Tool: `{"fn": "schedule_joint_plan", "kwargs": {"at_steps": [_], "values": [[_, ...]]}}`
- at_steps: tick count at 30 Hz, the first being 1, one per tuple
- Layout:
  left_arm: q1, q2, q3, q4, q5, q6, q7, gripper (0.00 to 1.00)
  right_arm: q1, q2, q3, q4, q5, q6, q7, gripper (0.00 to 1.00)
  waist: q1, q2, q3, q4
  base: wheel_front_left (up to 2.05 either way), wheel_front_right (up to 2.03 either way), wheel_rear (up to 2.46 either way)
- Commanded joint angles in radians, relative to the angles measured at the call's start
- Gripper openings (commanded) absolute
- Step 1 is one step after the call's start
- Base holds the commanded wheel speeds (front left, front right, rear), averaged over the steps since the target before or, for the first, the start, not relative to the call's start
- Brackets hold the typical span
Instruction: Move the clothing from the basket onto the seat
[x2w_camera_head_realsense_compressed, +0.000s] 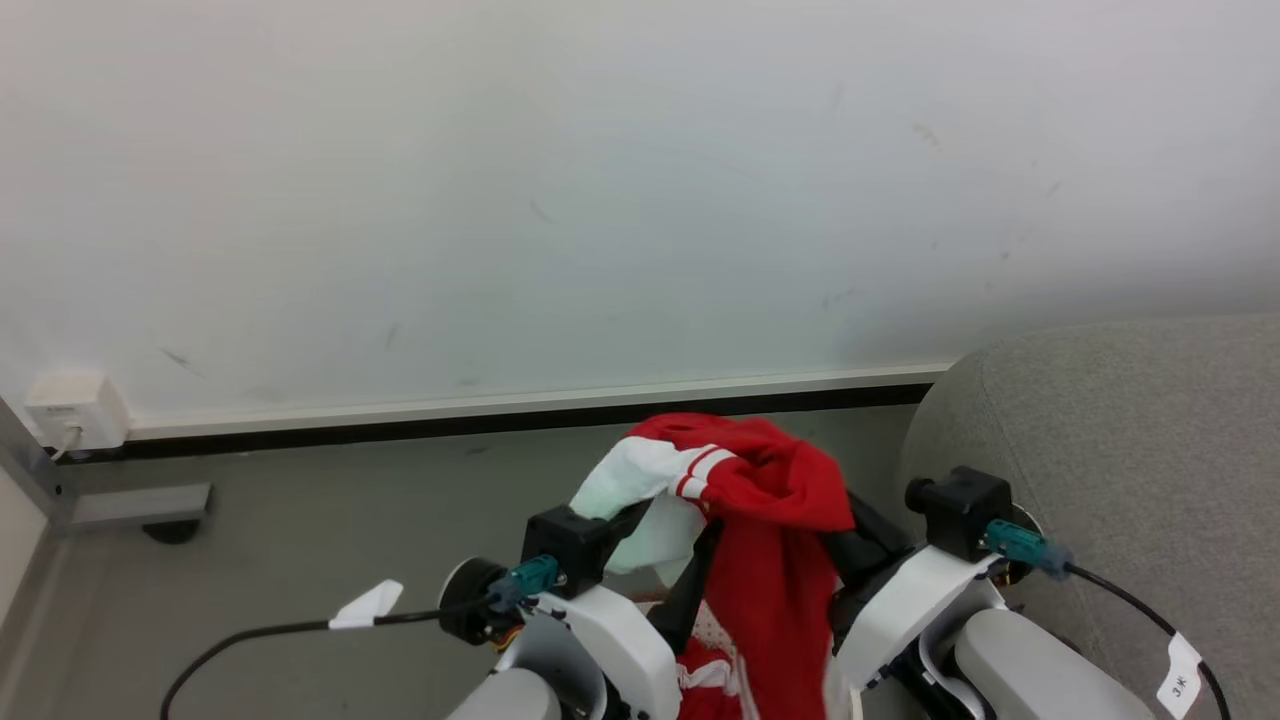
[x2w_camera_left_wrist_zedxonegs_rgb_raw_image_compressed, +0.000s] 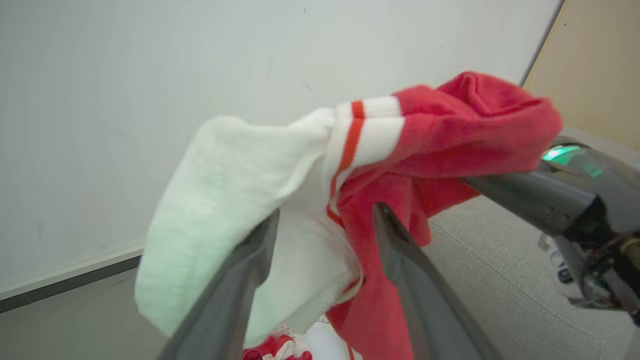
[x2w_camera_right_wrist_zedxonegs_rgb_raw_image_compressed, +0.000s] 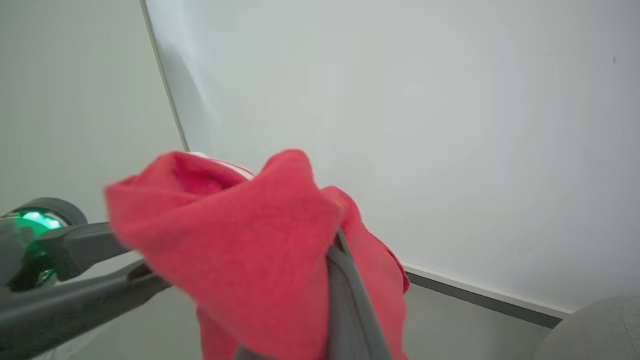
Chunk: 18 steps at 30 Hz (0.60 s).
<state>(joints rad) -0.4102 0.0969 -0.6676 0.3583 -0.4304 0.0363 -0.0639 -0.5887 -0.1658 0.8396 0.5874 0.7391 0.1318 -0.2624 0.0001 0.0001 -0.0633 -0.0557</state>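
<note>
The red clothing (x2w_camera_head_realsense_compressed: 770, 520), with a white panel and thin stripes, hangs bunched in the air between my two grippers. My left gripper (x2w_camera_left_wrist_zedxonegs_rgb_raw_image_compressed: 325, 215) is open, its two fingers (x2w_camera_left_wrist_zedxonegs_rgb_raw_image_compressed: 400, 240) spread apart with the white part of the clothing (x2w_camera_left_wrist_zedxonegs_rgb_raw_image_compressed: 240, 170) draped over and between them. My right gripper (x2w_camera_right_wrist_zedxonegs_rgb_raw_image_compressed: 335, 240) is shut on the clothing's red fold (x2w_camera_right_wrist_zedxonegs_rgb_raw_image_compressed: 240, 235); its dark fingers (x2w_camera_left_wrist_zedxonegs_rgb_raw_image_compressed: 505, 187) reach in from the right in the left wrist view. More red and white cloth (x2w_camera_left_wrist_zedxonegs_rgb_raw_image_compressed: 277, 347) lies below. The grey seat (x2w_camera_head_realsense_compressed: 1110, 450) stands to the right. The basket is partly hidden behind arms and cloth.
A white wall (x2w_camera_head_realsense_compressed: 600, 200) with a baseboard (x2w_camera_head_realsense_compressed: 500, 405) stands close ahead. A wall socket (x2w_camera_head_realsense_compressed: 75, 410) and a grey metal foot (x2w_camera_head_realsense_compressed: 135, 505) sit at the left. Grey floor (x2w_camera_head_realsense_compressed: 350, 500) lies open on the left. Cables run from both wrists.
</note>
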Motion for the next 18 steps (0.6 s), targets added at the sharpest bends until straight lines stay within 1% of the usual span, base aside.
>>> {"fn": "schedule_joint_plan", "kwargs": {"at_steps": [1, 4, 9, 18], "values": [[0.005, 0.007, -0.003, 0.008, 0.018, 0.005, -0.011, 1.0, 0.021, -0.011, -0.032, -0.012, -0.01, -0.002, -0.003, 0.0, -0.0001, -0.0001, 0.001, -0.003, 0.0, 0.0, 0.0], [0.014, 0.006, -0.012, 0.016, 0.023, 0.005, -0.026, 1.0, 0.044, -0.015, -0.085, -0.032, -0.024, -0.002, -0.003, 0.0, -0.0001, -0.0001, 0.003, -0.009, 0.0, 0.0, 0.0], [0.022, 0.004, -0.026, 0.034, 0.024, 0.0, -0.035, 1.0, 0.061, -0.022, -0.146, -0.057, -0.045, -0.002, -0.004, 0.0, -0.0001, -0.0001, 0.007, -0.026, 0.0, 0.0, 0.0], [0.022, -0.005, -0.04, 0.043, 0.011, 0.004, -0.047, 1.0, 0.075, -0.035, -0.215, -0.078, -0.07, -0.002, -0.004, 0.0, -0.0001, -0.0001, 0.014, -0.067, 0.0, 0.0, 0.0]]}}
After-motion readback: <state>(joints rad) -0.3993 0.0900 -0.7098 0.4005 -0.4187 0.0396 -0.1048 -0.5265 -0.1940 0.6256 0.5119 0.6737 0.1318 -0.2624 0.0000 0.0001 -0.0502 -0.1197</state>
